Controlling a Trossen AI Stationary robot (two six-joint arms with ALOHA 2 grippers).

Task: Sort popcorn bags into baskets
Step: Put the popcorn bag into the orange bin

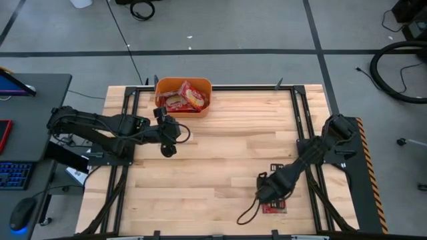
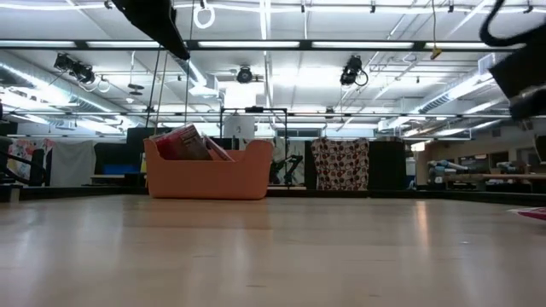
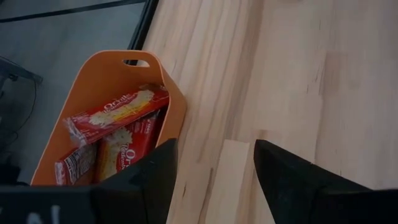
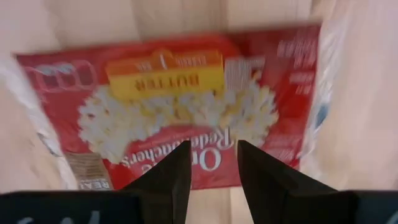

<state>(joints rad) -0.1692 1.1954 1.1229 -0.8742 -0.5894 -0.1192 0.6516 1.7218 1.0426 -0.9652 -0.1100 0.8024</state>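
Note:
The orange basket (image 1: pixel 183 88) stands at the table's far edge, left of centre, with several red popcorn bags (image 1: pixel 187 99) leaning inside it; in the low view they stick up above the basket's wall (image 2: pixel 209 179). My left gripper (image 1: pixel 170 137) (image 3: pixel 214 149) hangs open and empty just on the near side of the basket. One more popcorn bag (image 1: pixel 275 207) (image 4: pixel 174 106) lies flat near the table's near right corner. My right gripper (image 1: pixel 265 193) (image 4: pixel 214 149) is open and points down over this bag's edge. My right gripper stands from above over the lower edge of the flat popcorn bag (image 4: pixel 205 165), fingers apart. Whether its fingertips touch the packet, I cannot tell.
Bare wooden table top (image 1: pixel 227 147) stretches between the basket and the lone bag. Black frame rails (image 1: pixel 303 127) run along the table's left and right sides. A desk with a keyboard and mouse (image 1: pixel 17 177) stands left of the table.

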